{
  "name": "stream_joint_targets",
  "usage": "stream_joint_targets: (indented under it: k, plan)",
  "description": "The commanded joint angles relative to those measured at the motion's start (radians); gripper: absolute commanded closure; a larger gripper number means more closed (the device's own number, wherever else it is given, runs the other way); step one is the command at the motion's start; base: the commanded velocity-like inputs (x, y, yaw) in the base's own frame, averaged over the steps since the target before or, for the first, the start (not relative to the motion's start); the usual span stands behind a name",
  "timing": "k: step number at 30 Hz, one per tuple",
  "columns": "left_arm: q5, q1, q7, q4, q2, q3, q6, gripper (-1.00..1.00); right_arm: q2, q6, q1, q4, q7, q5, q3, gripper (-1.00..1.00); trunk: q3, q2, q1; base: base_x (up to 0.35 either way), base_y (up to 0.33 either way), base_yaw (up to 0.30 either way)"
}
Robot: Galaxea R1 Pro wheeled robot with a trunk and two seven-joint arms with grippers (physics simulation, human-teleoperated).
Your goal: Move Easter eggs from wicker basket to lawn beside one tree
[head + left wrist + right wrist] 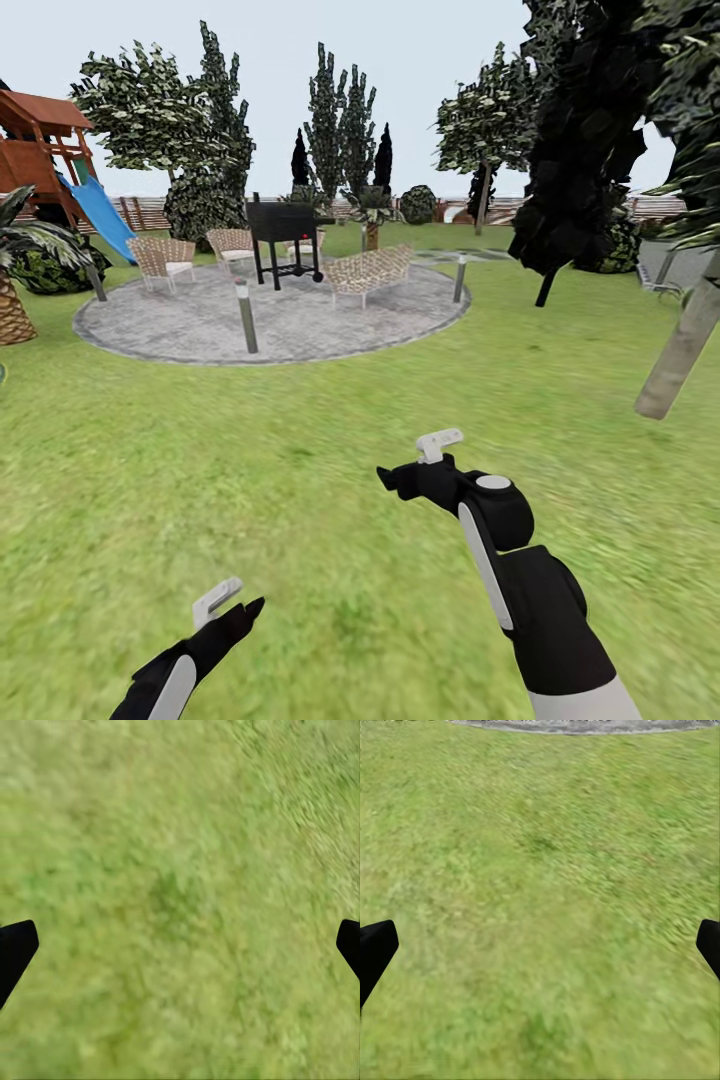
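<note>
The three Easter eggs and the wicker basket are out of view. The green lawn (pixel 300 470) stretches ahead of me. A tree with a pale grey-beige trunk (pixel 682 350) leans in at the right, its dark crown overhead. My left gripper (pixel 245 612) hovers low over the grass, open and empty, with its dark fingertips (pixel 15 949) far apart in the left wrist view. My right gripper (pixel 395 480) is held farther forward above the grass, also open with nothing between its fingertips (pixel 375 949).
A grey gravel circle (pixel 300 320) lies ahead with wicker chairs (pixel 165 258), a black grill (pixel 285 235) and short posts (pixel 245 315). A playset with a blue slide (pixel 95 210) stands far left. A dark thin-trunked tree (pixel 575 170) is right of centre, before a fence.
</note>
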Motion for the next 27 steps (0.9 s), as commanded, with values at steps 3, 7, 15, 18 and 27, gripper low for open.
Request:
stream_joint_targets:
  k: [3, 7, 15, 18, 27]
  plan:
    - [0.008, 0.0, -0.003, -0.001, 0.0, 0.002, 0.006, -1.0, 0.0, 0.005, 0.001, -0.001, 0.006, 0.005, -0.004, -1.0, -0.001, -0.001, 0.0, 0.224, 0.26, 0.0]
    - [0.008, 0.0, -0.003, -0.001, 0.0, 0.004, 0.006, -1.0, 0.002, 0.005, 0.002, -0.001, 0.006, 0.005, -0.004, -1.0, -0.001, -0.001, 0.0, 0.224, 0.26, 0.0]
    - [0.008, 0.0, -0.006, -0.001, 0.001, 0.009, 0.008, -1.0, 0.007, 0.014, 0.001, -0.001, 0.005, 0.004, -0.002, -1.0, -0.001, -0.001, 0.0, 0.224, 0.26, 0.013]
    - [0.009, 0.0, -0.009, -0.001, 0.001, 0.01, 0.009, -1.0, 0.007, 0.016, 0.0, -0.001, 0.006, 0.004, -0.003, -1.0, -0.001, -0.001, 0.0, 0.225, 0.244, 0.153]
    - [0.008, 0.0, -0.01, -0.001, 0.001, 0.009, 0.008, -1.0, 0.007, 0.015, 0.0, -0.001, 0.005, 0.004, -0.003, -1.0, -0.001, -0.001, 0.0, 0.234, 0.217, 0.211]
